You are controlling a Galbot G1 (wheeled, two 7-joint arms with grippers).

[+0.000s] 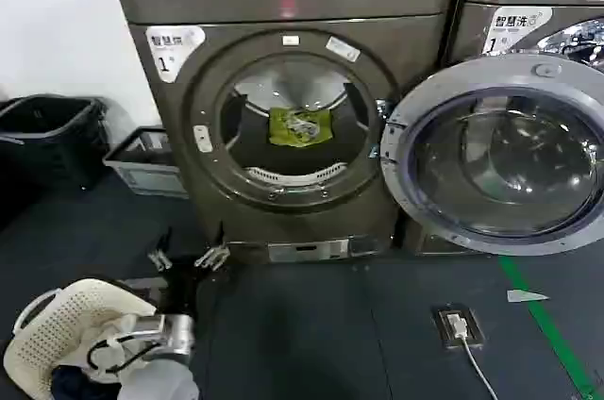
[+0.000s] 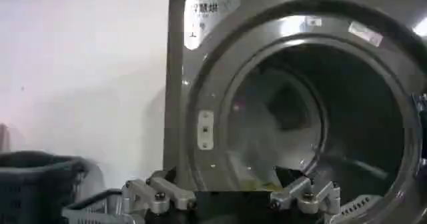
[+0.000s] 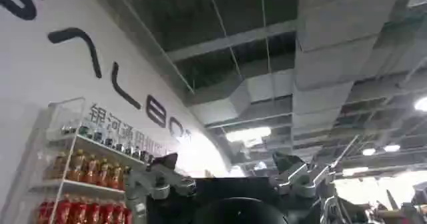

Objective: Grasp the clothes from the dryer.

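My left gripper hangs low before the dryer, jaws spread wide with nothing between them, its fingers aimed at the lower rim of the open porthole. From the gripper, the clothes lie at about one o'clock in the head view, a small yellow-green piece resting inside the drum, well apart from my fingertips and deeper in. The glass door is swung fully out at three o'clock, so the mouth is free. To do this reach well, I judge I should lift first, clear the porthole lip, then drive straight in toward the fabric, keeping the jaws wide until they straddle a raised fold, and close only when the cloth sits between the pads. My right gripper is parked pointing at the ceiling, jaws apart, holding nothing. The cream basket waits at seven o'clock.
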